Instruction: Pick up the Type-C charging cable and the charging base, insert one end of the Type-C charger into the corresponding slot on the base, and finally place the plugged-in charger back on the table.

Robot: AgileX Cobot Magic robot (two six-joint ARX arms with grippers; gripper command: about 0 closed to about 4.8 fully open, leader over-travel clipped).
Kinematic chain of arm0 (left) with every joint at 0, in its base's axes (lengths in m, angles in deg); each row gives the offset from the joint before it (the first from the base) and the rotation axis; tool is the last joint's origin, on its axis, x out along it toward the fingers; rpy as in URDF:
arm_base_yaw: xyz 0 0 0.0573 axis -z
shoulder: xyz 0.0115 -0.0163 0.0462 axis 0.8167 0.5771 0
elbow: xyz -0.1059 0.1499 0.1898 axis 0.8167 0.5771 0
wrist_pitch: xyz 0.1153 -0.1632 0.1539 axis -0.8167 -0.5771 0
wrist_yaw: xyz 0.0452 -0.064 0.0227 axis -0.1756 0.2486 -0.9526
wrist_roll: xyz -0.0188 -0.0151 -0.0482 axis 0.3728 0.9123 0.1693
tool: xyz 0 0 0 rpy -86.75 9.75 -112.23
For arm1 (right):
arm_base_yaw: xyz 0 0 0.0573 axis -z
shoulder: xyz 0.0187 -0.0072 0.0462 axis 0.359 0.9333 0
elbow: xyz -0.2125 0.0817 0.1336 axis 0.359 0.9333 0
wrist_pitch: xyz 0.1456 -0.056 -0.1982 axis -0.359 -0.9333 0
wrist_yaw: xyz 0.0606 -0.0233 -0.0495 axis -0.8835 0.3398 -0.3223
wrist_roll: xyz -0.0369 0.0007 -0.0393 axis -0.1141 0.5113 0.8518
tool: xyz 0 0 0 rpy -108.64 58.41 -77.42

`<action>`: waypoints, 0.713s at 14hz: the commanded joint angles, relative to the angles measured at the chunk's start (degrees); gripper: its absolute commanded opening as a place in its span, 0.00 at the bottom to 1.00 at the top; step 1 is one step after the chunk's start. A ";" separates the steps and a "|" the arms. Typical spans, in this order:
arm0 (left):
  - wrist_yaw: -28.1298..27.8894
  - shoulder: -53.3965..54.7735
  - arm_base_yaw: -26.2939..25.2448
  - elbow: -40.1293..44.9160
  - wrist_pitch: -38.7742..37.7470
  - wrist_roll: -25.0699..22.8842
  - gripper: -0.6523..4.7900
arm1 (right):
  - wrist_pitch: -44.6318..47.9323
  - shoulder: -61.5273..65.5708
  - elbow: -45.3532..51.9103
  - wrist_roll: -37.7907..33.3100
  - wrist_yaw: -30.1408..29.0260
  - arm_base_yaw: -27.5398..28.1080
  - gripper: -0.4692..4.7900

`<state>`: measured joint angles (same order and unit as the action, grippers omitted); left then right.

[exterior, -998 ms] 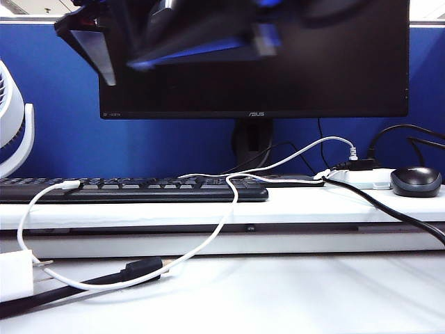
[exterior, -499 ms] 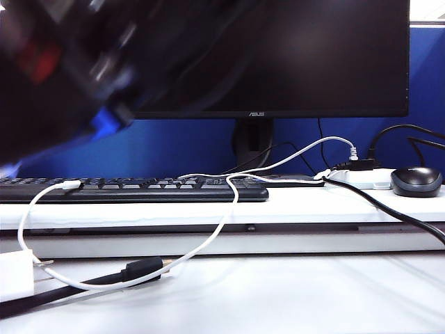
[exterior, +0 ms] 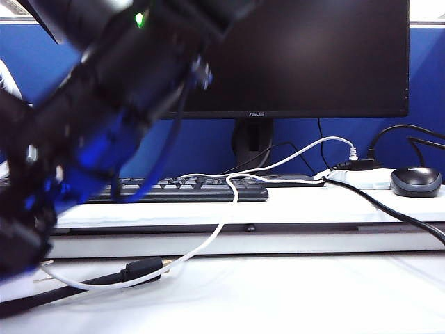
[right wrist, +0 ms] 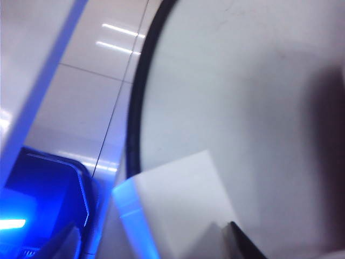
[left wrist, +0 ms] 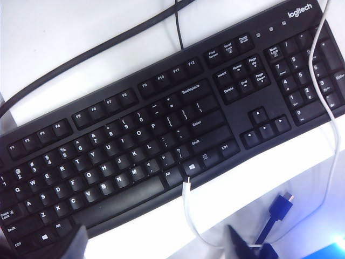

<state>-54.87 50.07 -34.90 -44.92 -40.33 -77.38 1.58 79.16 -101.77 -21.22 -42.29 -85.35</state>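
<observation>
Blue partition panels back the desk, and an ASUS monitor [exterior: 313,56] stands behind the raised ledge [exterior: 313,205] of the white table [exterior: 278,299]. A Logitech keyboard [left wrist: 135,151] lies on that ledge, with a power strip [exterior: 361,179] and a dark mouse [exterior: 416,181] towards the right.

You will see a large, blurred dark arm [exterior: 104,104] slanting across the left of the exterior view, down to the lower left corner.

Your left gripper [left wrist: 156,245] hangs above the keyboard's front edge with its fingers spread wide and nothing between them. The Type-C charging cable [exterior: 208,240] runs from the ledge down onto the lower table surface in a loose curve. One free plug end rests against the keyboard's front edge, near the Alt key.

Your right gripper [right wrist: 151,245] is low over the table at the charging base [right wrist: 172,199]. Its two fingertips stand apart, with the near end of the white block between them. You cannot tell from the blurred picture whether either finger touches the block. A thick black cable [right wrist: 137,97] curves along the table just beside the base. Its gold-tipped plug [exterior: 142,268] lies on the lower surface, crossing the white cable.
</observation>
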 commanded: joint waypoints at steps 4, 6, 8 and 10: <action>0.20 -0.39 -0.04 -0.24 0.13 0.39 0.74 | -0.24 3.39 -2.93 2.14 2.64 1.01 0.47; 0.20 -0.39 -0.04 -0.24 0.13 0.39 0.74 | 0.68 3.37 -3.02 2.14 5.27 0.96 0.14; 0.17 -0.39 -0.04 -0.24 0.13 0.39 0.74 | 2.84 2.97 -3.02 2.16 7.56 0.94 0.09; 0.15 -0.39 -0.04 -0.22 0.20 0.37 0.74 | 5.14 0.09 -3.02 2.14 8.00 0.85 0.09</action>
<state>-54.87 50.00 -34.90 -44.92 -40.33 -77.18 4.40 80.93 -104.70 -19.08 -34.33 -84.39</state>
